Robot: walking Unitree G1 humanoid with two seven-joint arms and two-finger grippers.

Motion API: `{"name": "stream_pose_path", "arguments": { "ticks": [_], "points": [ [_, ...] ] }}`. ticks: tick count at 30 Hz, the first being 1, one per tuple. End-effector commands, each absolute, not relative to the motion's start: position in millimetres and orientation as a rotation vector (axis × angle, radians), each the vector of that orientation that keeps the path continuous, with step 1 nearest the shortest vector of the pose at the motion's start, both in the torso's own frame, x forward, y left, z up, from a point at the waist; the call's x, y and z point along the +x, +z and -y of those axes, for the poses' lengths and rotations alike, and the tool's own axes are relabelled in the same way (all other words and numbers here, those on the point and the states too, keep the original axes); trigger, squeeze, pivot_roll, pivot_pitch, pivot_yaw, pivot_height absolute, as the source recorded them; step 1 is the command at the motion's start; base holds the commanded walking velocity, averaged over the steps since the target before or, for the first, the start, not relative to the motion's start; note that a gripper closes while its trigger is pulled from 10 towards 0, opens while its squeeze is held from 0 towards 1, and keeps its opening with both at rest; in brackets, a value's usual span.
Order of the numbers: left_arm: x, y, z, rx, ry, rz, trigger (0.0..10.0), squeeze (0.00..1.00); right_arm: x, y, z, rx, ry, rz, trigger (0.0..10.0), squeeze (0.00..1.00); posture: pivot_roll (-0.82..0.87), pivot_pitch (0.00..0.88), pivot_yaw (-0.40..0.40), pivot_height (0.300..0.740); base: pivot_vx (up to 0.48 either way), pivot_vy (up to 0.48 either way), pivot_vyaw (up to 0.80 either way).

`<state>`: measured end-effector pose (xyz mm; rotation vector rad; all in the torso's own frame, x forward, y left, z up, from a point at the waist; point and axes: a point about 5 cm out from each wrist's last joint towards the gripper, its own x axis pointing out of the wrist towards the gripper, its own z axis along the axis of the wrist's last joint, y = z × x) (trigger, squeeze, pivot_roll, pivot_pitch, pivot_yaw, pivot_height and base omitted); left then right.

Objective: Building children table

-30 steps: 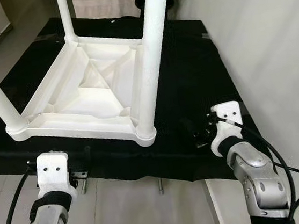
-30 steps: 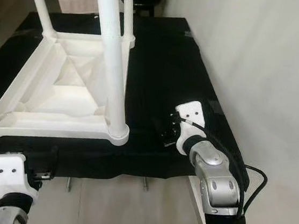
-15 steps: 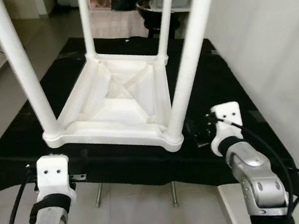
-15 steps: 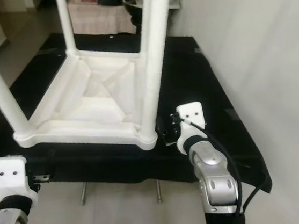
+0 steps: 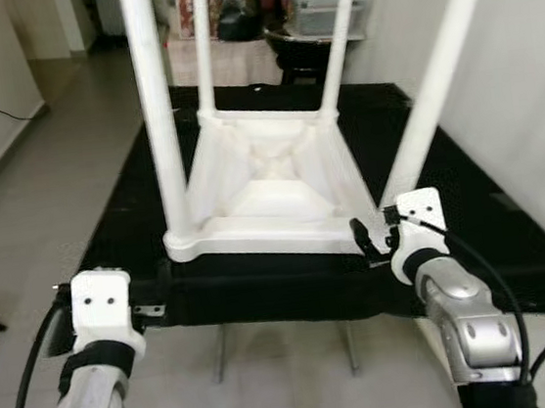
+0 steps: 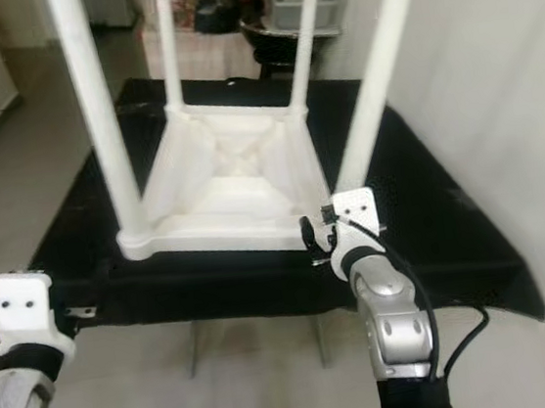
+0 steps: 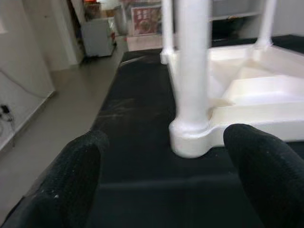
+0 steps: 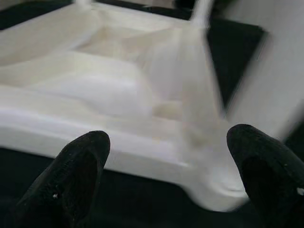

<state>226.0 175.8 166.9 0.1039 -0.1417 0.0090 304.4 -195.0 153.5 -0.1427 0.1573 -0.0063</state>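
Children table (image 5: 270,184) upside down on black-covered bench (image 5: 470,211), four white legs pointing up. Right hand (image 8: 166,183) just in front of its near right corner, fingers spread wide. Left hand (image 7: 166,183) at bench's front edge facing near left leg (image 7: 192,71), also wide, empty.

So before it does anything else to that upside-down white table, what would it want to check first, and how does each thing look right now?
1. Table lies upside down on the black cloth: ok.
2. Four legs stand in the corners, near-left leg upright: ok.
3. Near-right leg stands upright like the others: ok.
4. Left gripper open, facing the near-left corner, holding nothing: ok.
5. Right gripper open, near the near-right corner: ok.
6. How firmly the legs are fixed in their sockets: cannot tell.
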Motion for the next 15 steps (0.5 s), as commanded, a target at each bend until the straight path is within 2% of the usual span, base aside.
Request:
{"name": "stream_pose_path", "arguments": {
  "ticks": [1,7,9,10,12,15],
  "points": [
    [226,167,-176,0.1,0.007,0.142,10.0,0.0,305,154,195,-0.151,-0.011,-0.163,10.0,0.0,-0.06,0.081,-0.098,0.74,0.0,0.0,0.0],
    [225,164,-177,0.105,0.011,0.134,10.0,0.0,306,155,184,-0.137,0.088,-0.162,10.0,0.0,-0.07,0.08,-0.097,0.74,0.0,0.0,0.0],
    [225,161,-177,0.105,0.011,0.121,10.0,0.0,304,157,147,-0.163,0.343,-0.133,10.0,0.0,-0.06,0.077,-0.089,0.74,0.0,0.0,0.0],
    [225,161,-177,0.105,0.011,0.121,10.0,0.0,304,157,147,-0.163,0.343,-0.133,10.0,0.0,-0.06,0.077,-0.089,0.74,0.0,0.0,0.0],
    [224,158,-177,0.105,0.008,0.108,10.0,0.0,306,161,122,-0.182,0.485,-0.116,10.0,0.0,-0.06,0.077,-0.088,0.74,0.0,0.0,0.0],
    [223,155,-178,0.105,0.002,0.091,10.0,0.0,317,164,108,-0.186,0.545,-0.146,10.0,0.0,-0.05,0.077,-0.09,0.74,0.0,0.0,0.0]
  ]
}}
